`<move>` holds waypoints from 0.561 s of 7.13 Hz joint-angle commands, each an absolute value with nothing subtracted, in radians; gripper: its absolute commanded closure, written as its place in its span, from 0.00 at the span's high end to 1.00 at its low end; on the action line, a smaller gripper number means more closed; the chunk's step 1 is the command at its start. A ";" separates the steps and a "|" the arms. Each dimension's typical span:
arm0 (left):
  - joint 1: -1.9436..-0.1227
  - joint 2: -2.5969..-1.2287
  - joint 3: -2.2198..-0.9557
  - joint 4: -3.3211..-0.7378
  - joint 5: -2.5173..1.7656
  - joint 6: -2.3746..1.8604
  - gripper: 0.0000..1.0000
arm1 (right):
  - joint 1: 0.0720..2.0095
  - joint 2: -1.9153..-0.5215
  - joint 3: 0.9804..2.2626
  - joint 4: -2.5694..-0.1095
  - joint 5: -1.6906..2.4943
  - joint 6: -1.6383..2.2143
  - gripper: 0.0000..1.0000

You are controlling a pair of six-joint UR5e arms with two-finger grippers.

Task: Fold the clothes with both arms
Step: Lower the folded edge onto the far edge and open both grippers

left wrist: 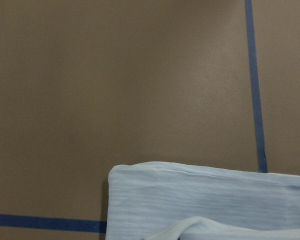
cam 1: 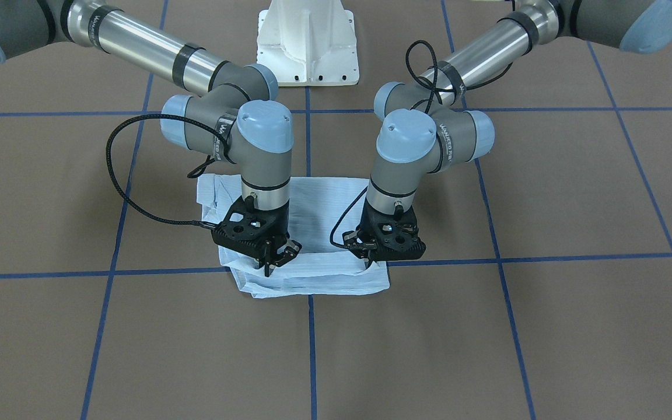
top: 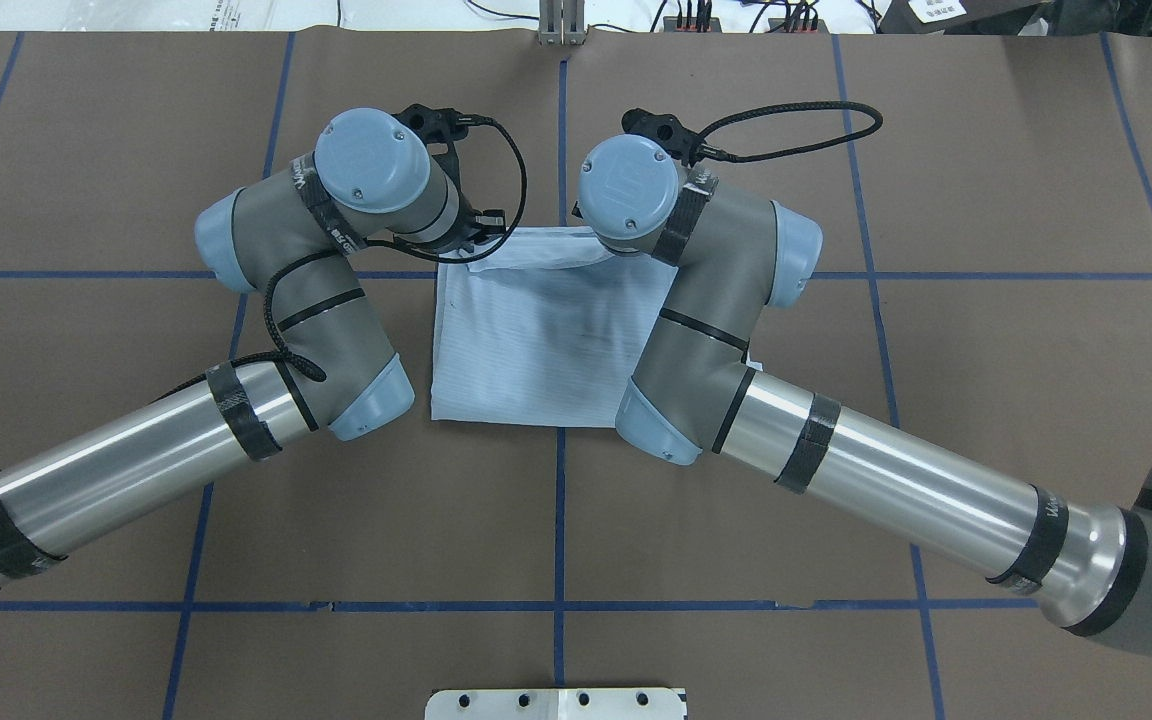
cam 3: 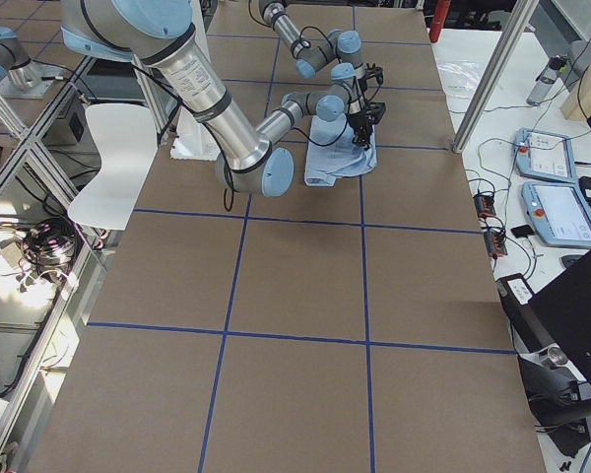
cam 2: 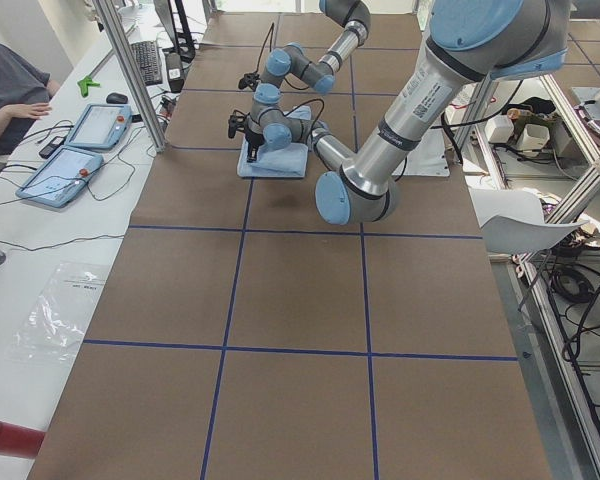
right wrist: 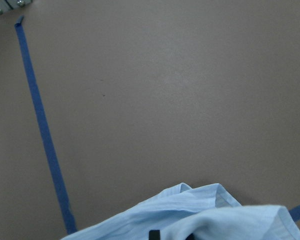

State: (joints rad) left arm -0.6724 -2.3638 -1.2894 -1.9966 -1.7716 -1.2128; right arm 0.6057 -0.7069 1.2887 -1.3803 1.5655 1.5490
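The light blue striped shirt [cam 1: 318, 221] [top: 536, 340] lies folded into a rough rectangle on the brown table, between both arms. Both grippers point down at its edge farthest from the robot. My right gripper [cam 1: 277, 256] stands just over that edge on the front view's left, its fingers apart. My left gripper [cam 1: 371, 262] is at the other corner with a fingertip down in the cloth, and its jaws are shut. The left wrist view shows a folded shirt corner [left wrist: 205, 200]. The right wrist view shows a bunched corner [right wrist: 190, 215].
The white pedestal base [cam 1: 308, 44] stands behind the shirt. Blue tape lines [cam 1: 310, 350] grid the brown table. An operator [cam 2: 10, 90] sits at a side desk with tablets [cam 2: 65, 170]. A white chair [cam 3: 113, 158] stands beside the table.
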 commanded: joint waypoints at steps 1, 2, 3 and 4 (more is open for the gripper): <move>-0.696 -2.355 -1.334 -1.999 -1.828 -1.212 1.00 | 0.647 -0.695 1.302 -1.387 1.703 1.471 1.00; -0.712 -2.352 -1.350 -1.996 -1.882 -1.204 1.00 | 0.679 -0.702 1.331 -1.388 1.763 1.445 1.00; -0.712 -2.333 -1.365 -1.996 -1.884 -1.191 1.00 | 0.705 -0.737 1.369 -1.388 1.804 1.416 1.00; -0.712 -2.309 -1.380 -1.996 -1.884 -1.172 1.00 | 0.716 -0.800 1.438 -1.388 1.822 1.358 1.00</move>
